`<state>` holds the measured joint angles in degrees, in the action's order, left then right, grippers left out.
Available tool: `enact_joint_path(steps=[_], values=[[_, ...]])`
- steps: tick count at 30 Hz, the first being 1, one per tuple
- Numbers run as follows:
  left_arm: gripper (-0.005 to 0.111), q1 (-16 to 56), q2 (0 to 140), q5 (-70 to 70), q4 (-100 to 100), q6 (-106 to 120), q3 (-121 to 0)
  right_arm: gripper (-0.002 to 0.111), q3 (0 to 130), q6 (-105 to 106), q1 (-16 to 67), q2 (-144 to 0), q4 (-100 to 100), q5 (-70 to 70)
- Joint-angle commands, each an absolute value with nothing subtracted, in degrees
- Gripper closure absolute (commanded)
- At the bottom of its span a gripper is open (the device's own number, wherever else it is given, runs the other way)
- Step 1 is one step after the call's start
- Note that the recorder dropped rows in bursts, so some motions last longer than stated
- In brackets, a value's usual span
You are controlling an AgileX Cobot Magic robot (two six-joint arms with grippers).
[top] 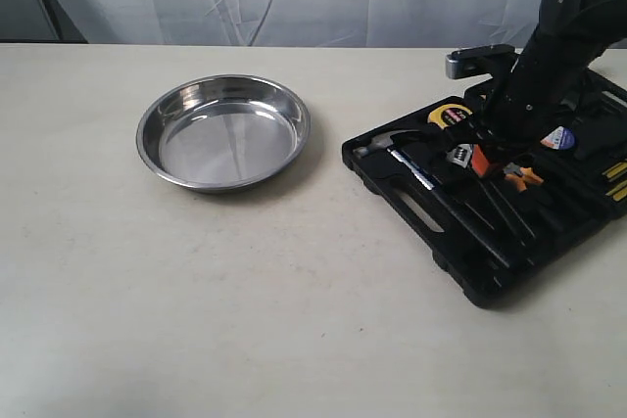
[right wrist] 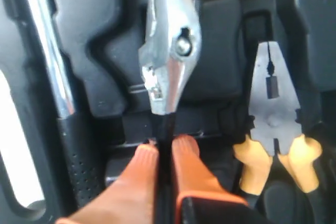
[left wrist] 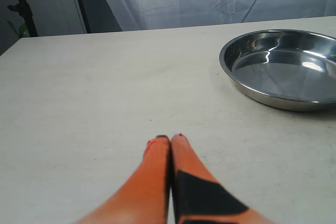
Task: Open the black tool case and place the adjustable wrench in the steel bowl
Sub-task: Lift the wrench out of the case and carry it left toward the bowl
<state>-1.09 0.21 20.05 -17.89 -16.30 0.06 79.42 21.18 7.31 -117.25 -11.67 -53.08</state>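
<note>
Soft, even light falls across the pale table [top: 294,320] in the exterior view, which is sharp throughout. The steel bowl [top: 223,131] throws a faint, diffuse shadow on its near right side, and its flat bottom mirrors a bright patch. The black tool case [top: 460,242] reads dark, its slots losing detail, with glare along the hammer [top: 411,165] shaft.

In the left wrist view the orange fingers [left wrist: 152,182] of the left gripper [left wrist: 169,139] are blurred up close, while the bowl behind shows crisp white highlights.

The right wrist view is soft all over. The right gripper [right wrist: 164,142] is out of focus, the adjustable wrench [right wrist: 169,72] head glints, and the case's handle opening is blown out white.
</note>
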Motion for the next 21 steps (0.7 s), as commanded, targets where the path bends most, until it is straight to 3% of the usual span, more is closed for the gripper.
enact_joint_path(steps=[1, 21], values=[[0.107, -0.99, 0.0, 19.44, -18.06, -16.34, 0.0, 0.109, 79.19, 20.99, 7.42, -116.51, -13.0, -53.59], [0.107, -0.99, 0.0, 19.44, -18.06, -16.34, 0.0, 0.109, 79.3, 21.63, 7.42, -109.24, -16.88, -53.37]])
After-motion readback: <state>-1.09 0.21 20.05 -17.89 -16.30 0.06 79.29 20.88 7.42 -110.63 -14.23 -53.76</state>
